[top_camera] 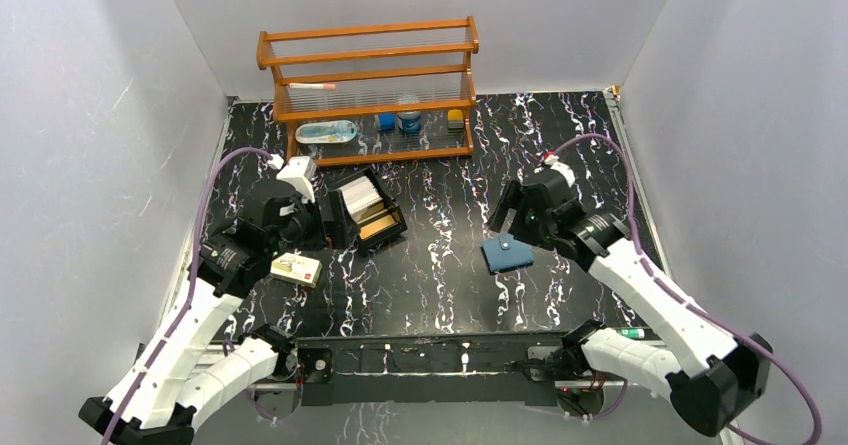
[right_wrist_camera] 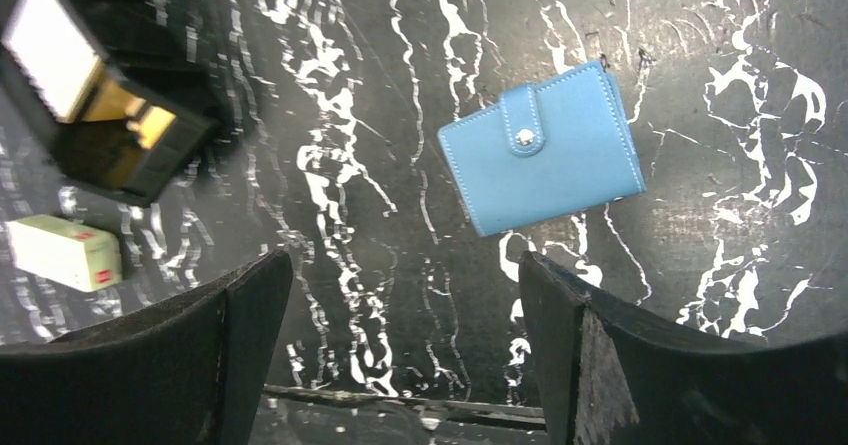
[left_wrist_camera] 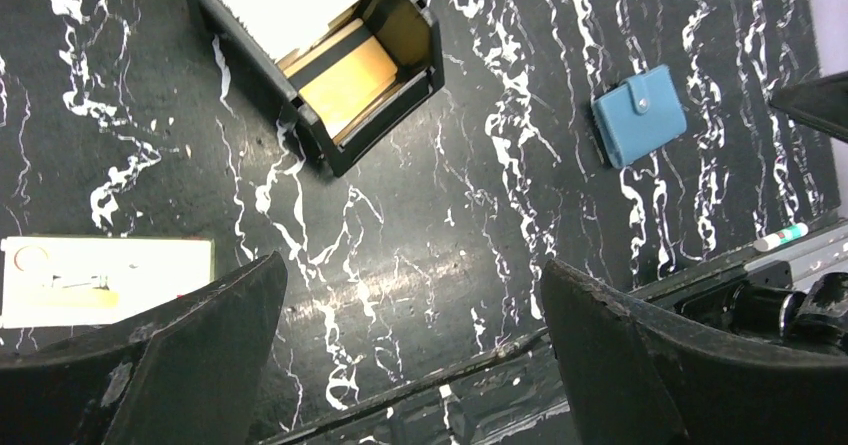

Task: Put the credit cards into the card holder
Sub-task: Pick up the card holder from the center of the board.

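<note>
While closed, card holder [right_wrist_camera: 545, 145] amid open table [right_wrist_camera: 380, 75]; left pincer [left_wrist_camera: 410, 305], right pincer [right_wrist_camera: 402, 300] wide.

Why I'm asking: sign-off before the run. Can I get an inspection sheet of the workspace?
Surface: black tabletop with white veining, no spills seen.
Job's things: blue card holder lies flat, snapped shut; credit cards sit in a white stack and a tan stack in the black box.
Clutter: cream packet with a red mark near the left arm; wooden rack at the back with small items.
Grippers: left gripper open, empty; right gripper open, empty, over the card holder.
Cables: purple cables loop along both arms, clear of the job's things.
Surroundings: plain pale walls on three sides.
</note>
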Motion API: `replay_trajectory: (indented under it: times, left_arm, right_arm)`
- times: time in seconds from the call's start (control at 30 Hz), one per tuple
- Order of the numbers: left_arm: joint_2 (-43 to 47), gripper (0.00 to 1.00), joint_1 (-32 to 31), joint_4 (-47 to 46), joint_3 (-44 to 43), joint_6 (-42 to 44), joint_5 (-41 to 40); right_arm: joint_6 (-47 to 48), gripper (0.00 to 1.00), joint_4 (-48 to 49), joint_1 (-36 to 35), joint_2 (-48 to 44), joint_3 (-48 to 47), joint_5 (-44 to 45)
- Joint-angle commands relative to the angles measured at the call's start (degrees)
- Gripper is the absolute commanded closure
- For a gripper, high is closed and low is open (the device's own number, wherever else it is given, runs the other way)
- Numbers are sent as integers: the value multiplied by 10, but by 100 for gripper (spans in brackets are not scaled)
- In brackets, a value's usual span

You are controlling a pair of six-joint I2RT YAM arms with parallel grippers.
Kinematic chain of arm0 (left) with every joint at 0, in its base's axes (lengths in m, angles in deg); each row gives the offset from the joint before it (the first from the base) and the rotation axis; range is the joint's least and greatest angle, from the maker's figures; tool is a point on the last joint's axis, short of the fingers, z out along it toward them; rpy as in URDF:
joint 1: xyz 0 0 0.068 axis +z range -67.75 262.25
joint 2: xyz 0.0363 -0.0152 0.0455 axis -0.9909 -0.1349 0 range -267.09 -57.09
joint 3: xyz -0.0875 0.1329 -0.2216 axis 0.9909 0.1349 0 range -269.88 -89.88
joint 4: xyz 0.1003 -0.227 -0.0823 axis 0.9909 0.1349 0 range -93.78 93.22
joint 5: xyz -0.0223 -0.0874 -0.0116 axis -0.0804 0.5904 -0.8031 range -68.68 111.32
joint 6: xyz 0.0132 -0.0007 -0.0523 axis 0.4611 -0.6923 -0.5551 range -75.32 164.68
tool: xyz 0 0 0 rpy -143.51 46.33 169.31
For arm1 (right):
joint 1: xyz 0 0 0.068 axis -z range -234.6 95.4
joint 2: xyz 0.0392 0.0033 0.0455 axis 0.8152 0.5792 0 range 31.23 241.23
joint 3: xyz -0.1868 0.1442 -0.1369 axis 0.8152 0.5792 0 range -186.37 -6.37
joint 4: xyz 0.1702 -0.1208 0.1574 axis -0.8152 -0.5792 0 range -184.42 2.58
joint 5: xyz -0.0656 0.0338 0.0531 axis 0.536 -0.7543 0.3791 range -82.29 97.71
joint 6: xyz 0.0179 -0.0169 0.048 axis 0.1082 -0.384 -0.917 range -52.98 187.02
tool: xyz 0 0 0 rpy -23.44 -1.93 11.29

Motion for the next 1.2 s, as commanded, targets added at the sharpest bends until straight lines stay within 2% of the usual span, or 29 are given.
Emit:
replay_trajectory:
  times: [0.0, 0.03, 0.13, 0.17, 0.3, 0.47, 0.67, 0.87, 1.07, 1.17]
  left_arm:
    - [14, 1, 3, 0, 17, 4, -7]
    - [15, 1, 3, -2, 23, 4, -10]
    - [14, 1, 3, -11, 41, 6, -5]
    - [12, 1, 4, -12, 44, 6, -4]
    - [19, 1, 3, -21, 66, -2, -1]
    - [44, 2, 3, -52, 120, -23, -6]
    - [55, 2, 3, -58, 128, -21, -10]
    - [53, 2, 3, -64, 134, -19, -11]
    - [38, 2, 3, -64, 133, -17, -11]
    - [37, 2, 3, -64, 134, -18, -14]
  right_arm:
    - [37, 12, -1, -3, 62, -15, 21]
    - [43, 16, 3, -2, 78, -15, 22]
    - [61, 44, 19, -2, 125, -13, 16]
    - [65, 50, 25, -2, 140, -11, 16]
    - [91, 58, 42, -3, 200, -8, 57]
    - [130, 61, 76, 9, 262, -4, 80]
    - [152, 60, 106, 34, 292, 8, 37]
    - [171, 53, 129, 52, 303, 40, 15]
    - [182, 57, 155, 59, 320, 60, -25]
    - [184, 63, 148, 59, 336, 56, -29]
